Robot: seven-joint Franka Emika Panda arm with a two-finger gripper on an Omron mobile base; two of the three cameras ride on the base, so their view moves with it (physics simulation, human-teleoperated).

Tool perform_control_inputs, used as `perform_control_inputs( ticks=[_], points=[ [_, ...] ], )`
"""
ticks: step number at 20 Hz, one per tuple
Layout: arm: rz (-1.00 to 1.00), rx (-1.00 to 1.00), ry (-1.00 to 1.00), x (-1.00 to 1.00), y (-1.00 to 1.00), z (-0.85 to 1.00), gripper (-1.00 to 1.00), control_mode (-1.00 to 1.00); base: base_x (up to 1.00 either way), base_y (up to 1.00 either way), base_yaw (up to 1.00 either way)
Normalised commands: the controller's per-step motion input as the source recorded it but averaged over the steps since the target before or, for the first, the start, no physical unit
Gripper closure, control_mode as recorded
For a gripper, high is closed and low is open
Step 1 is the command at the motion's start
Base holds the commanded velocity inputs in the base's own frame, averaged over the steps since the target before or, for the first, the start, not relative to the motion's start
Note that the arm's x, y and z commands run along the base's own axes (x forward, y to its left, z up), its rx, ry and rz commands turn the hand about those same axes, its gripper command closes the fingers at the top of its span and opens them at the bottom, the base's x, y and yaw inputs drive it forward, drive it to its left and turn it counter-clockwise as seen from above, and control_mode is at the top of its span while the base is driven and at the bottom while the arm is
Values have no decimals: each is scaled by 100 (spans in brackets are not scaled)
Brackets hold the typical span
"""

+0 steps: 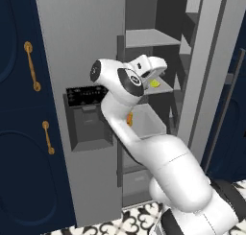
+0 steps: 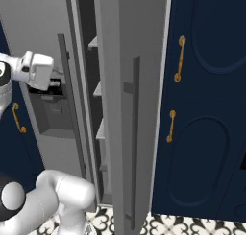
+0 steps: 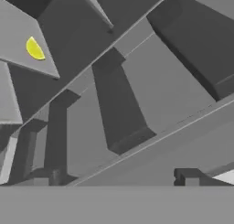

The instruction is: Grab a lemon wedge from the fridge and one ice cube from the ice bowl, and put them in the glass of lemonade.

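- Nearest the base cameras, the white arm [image 1: 158, 157] rises from the lower corner of each base view and bends up toward the open fridge [image 1: 77, 47].
- The gripper [image 3: 203, 176] shows in the hand view as two small dark finger tips at the bottom, set far apart; its jaws stand wide open and hold nothing.
- In the left base view, the white hand sits at the front edge of the fridge's open compartment, level with a middle shelf [image 1: 166, 88].
- The fridge is tall and grey. Its left door is shut and carries a black dispenser panel [image 1: 86, 96]. Its right door [image 2: 129, 109], with a long dark vertical handle [image 2: 133, 138], is swung open.
- Inside the fridge, several pale grey shelves are stacked one above another.
- The lemon wedge [image 1: 153, 83], small and bright yellow, lies on the middle shelf, just beyond the hand in the left base view. In the hand view it rests on a pale shelf panel at the upper left, well apart from the finger tips.
- A pale drawer [image 1: 144, 123] sits below that shelf; a small orange item [image 1: 129, 119] shows at its near edge, too small to identify.
- Navy cabinets [image 2: 206, 109] with gold handles [image 2: 179, 59] flank the fridge on both sides.
- A patterned black-and-white tile floor [image 1: 129, 222] runs beneath.
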Motion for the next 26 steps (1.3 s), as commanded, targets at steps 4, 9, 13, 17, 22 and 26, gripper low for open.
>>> perform_control_inputs(
  ticks=[4,9,13,17,22,26],
  points=[
    [-8,-31,15,78,-74,0,-100,-100,0,0,0],
    [-15,-17,4,17,-100,-3,-100,-100,0,0,0],
    [-19,-10,0,0,-100,-1,-100,-100,0,0,0],
    [-21,-6,0,-3,-100,0,-100,-100,0,0,0],
    [-22,-1,0,-18,-100,0,-100,-100,0,0,0],
    [-18,0,0,-23,-100,4,-100,-100,0,0,0]
  ],
)
